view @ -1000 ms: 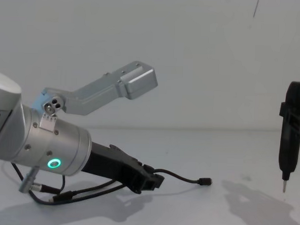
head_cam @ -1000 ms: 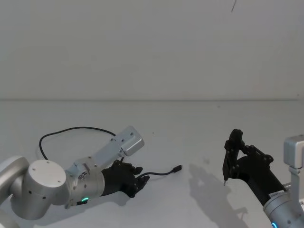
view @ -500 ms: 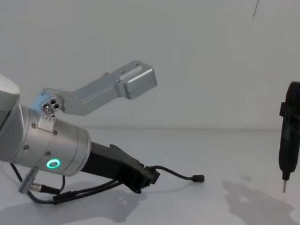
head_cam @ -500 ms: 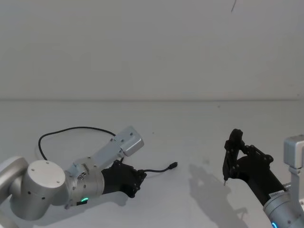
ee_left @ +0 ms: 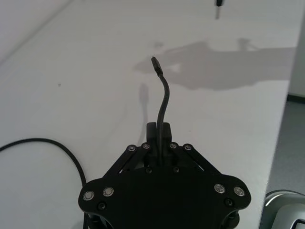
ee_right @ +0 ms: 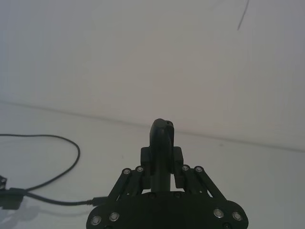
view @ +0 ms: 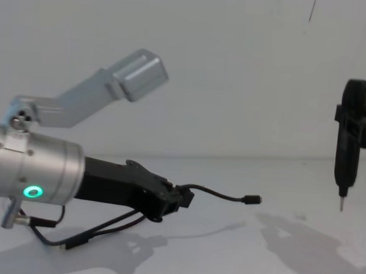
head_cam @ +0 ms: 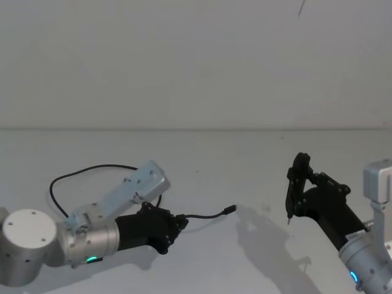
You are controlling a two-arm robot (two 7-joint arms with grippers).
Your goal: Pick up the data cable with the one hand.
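Risen since the earlier frame, the left gripper (head_cam: 179,222) near the bench's (head_cam: 245,159) front-left corner has its jaws pinching the data cable (head_cam: 205,215) behind its raised plug. Slack loops toward the left edge. Step: lifting; next, probably further ascent. The right gripper (head_cam: 303,196), clamping a pen-shaped tool (head_cam: 296,168), is also rising at the right.

Lighting: bright, even and soft across the white table (view: 260,176) and pale wall (view: 233,66); no glare.
Shadows: a diffuse grey patch on the table under the left gripper (view: 184,197) and data cable (view: 220,195); a broader soft one below the pen tool (view: 346,149) in the right gripper (ee_right: 162,164).
Self-lit: green ring (view: 32,192), glowing.
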